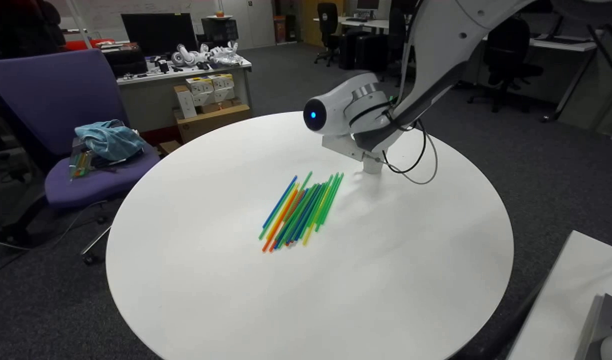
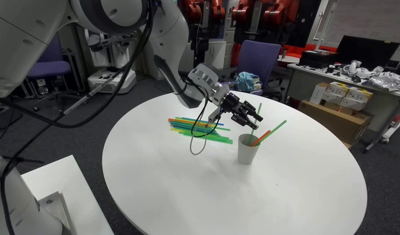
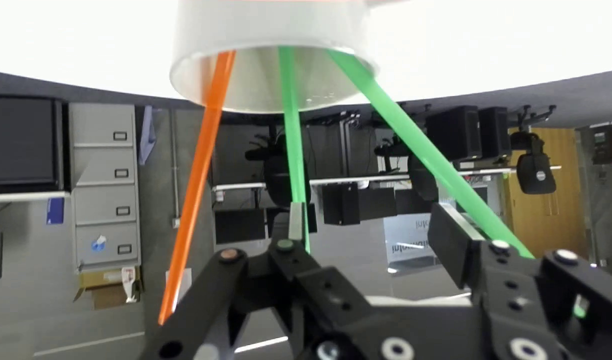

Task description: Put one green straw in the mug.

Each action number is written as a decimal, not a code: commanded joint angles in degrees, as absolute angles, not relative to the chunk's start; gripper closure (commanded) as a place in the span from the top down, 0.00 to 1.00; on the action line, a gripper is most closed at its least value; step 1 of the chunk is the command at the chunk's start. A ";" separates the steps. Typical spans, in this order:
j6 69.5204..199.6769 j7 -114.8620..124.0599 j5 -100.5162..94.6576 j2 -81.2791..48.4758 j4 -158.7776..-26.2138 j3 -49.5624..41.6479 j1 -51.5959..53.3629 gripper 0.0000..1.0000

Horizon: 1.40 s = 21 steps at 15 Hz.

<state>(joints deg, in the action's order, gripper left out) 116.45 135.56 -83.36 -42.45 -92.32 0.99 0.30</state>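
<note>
The white mug (image 2: pixel 246 153) stands upright on the table; no handle shows. It also shows in the wrist view (image 3: pixel 271 22), and partly behind the arm in an exterior view (image 1: pixel 372 165). It holds one orange straw (image 3: pixel 198 175) and two green straws. One green straw (image 3: pixel 291 120) runs up to the left finger in the wrist view; I cannot tell if they touch. The other green straw (image 3: pixel 411 135) leans outside the right finger. My gripper (image 3: pixel 371 222) is open, with nothing between its fingers. In an exterior view the gripper (image 2: pixel 257 122) is just above the mug.
A pile of green, blue, yellow and orange straws (image 1: pixel 306 210) lies on the round white table (image 1: pixel 211 290) beside the mug. Loose cables (image 2: pixel 201 148) hang from the wrist. A purple chair (image 1: pixel 61 100) stands by the table's edge.
</note>
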 commanded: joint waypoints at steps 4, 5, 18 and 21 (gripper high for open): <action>139.11 123.61 -71.94 -29.19 -101.24 1.47 -6.91 1.00; 142.98 121.54 -69.64 -28.62 -101.97 1.16 -7.77 1.00; 159.91 73.09 -25.87 -26.95 -117.87 29.90 -33.28 1.00; 150.48 59.91 -14.80 -28.72 -116.66 43.22 -43.91 1.00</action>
